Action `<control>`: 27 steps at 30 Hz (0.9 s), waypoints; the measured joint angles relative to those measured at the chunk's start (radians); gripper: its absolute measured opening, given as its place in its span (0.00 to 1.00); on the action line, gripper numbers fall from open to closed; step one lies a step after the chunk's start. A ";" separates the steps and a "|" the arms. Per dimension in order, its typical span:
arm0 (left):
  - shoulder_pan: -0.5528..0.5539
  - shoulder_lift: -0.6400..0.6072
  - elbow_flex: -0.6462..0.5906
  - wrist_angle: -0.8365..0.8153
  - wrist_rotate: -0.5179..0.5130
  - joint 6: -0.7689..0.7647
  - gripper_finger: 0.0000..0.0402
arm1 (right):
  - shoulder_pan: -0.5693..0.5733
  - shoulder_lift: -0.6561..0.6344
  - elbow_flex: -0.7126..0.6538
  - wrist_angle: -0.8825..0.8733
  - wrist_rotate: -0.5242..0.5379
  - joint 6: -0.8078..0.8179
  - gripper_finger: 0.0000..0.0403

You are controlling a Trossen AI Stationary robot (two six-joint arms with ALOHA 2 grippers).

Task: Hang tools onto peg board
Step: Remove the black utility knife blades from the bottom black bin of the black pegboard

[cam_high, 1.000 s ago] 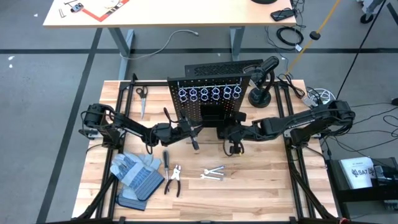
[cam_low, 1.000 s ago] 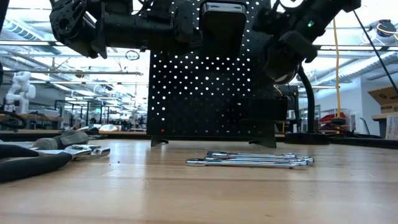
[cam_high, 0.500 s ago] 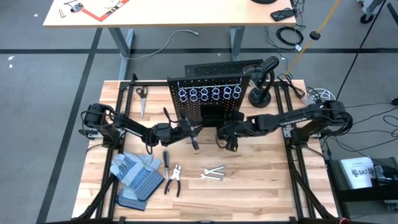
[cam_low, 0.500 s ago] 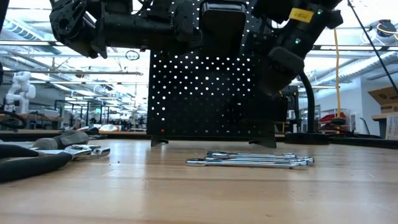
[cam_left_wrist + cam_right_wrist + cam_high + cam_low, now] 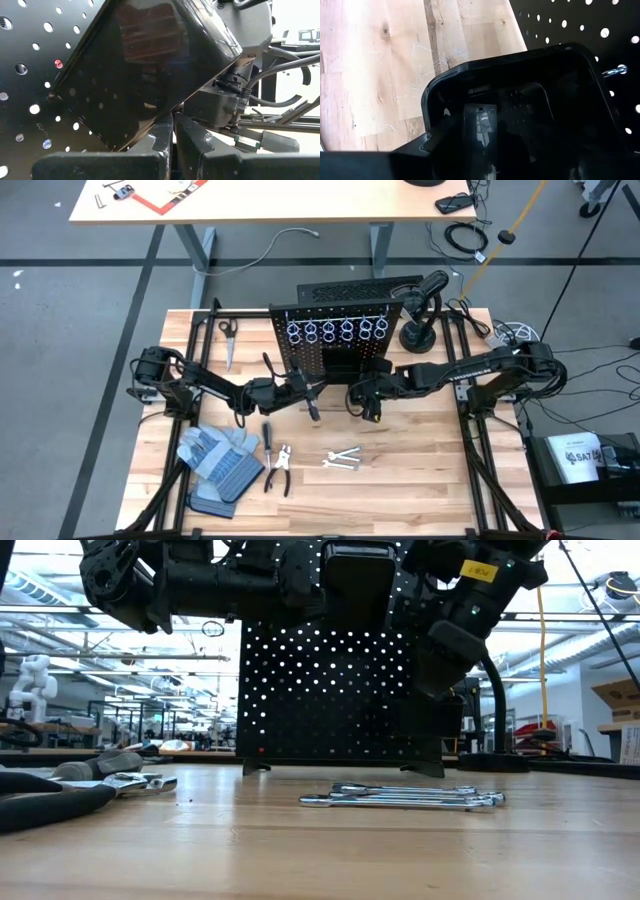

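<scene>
The left gripper (image 5: 174, 131) is squeezing tight, with its two fingers (image 5: 155, 145) pressing together. It is holding nothing. It is hanging right in front of the peg board (image 5: 335, 350), very near a black bin (image 5: 145, 65) on the board.

The right gripper (image 5: 368, 408) is hanging just in front of the peg board too, beside the left gripper. It is looking down into a black bin (image 5: 440, 95). This gripper is about half open and still opening. A small grey piece (image 5: 480, 125) is sitting inside that bin, right under the right gripper. I cannot tell if the gripper is touching it.

The peg board is standing up at the back of the worktop (image 5: 420, 470), with a row of silver rings (image 5: 337, 331) near its top.

The other tools are lying on the worktop in front of the board, away from both grippers. The wrenches (image 5: 342, 459) are lying close together in the middle. The pliers (image 5: 281, 470) and the screwdriver (image 5: 267, 435) are lying more to the left, next to the gloves (image 5: 218, 460).
</scene>
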 joint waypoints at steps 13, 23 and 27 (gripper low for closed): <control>0.000 0.000 0.000 -0.001 0.000 -0.001 0.08 | -0.019 0.002 -0.001 -0.007 0.103 -0.035 0.54; 0.000 0.000 0.000 -0.001 0.000 -0.001 0.08 | -0.022 0.001 0.000 -0.005 -0.032 -0.077 0.54; 0.000 0.000 0.000 -0.001 0.000 -0.001 0.08 | -0.021 0.001 -0.001 0.003 -0.024 -0.072 0.57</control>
